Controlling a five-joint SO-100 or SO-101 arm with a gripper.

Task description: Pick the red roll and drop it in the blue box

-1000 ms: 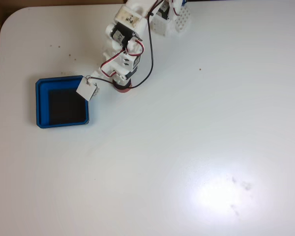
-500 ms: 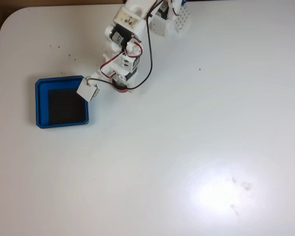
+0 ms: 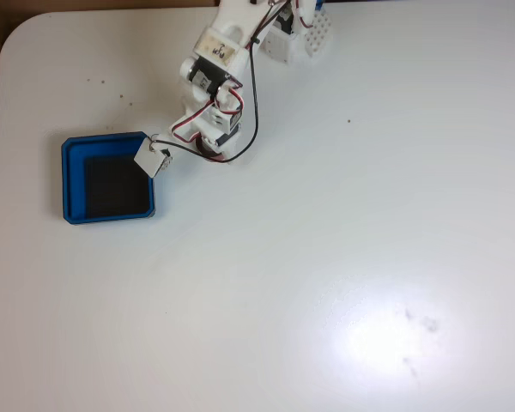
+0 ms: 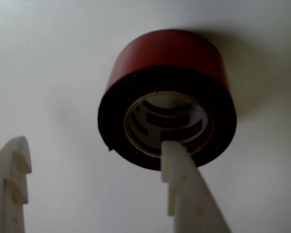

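Here, in your wrist view, the red roll [image 4: 167, 92] lies flat on the white table [image 4: 48, 73], its dark ring face and pale hollow centre turned toward the lens. The fingers [image 4: 184, 189] stand spread apart: one white finger reaches up from 6 o'clock with its tip at the inner edge of the roll's core, while the other stands well clear at 8 o'clock, not touching the roll. Nothing is pinched between them.

From the fixed view, your arm [image 3: 219, 64] stretches down from the 12 o'clock edge of the table [image 3: 326, 257], red and black wires looping along it. A sliver of the red roll [image 3: 208, 148] shows beneath the arm's lower end. The blue box [image 3: 108, 177] sits at 9 o'clock from the roll, near it but apart, its dark floor bare. A small white tag [image 3: 152, 158] on a wire hangs over the box's corner nearest the arm.
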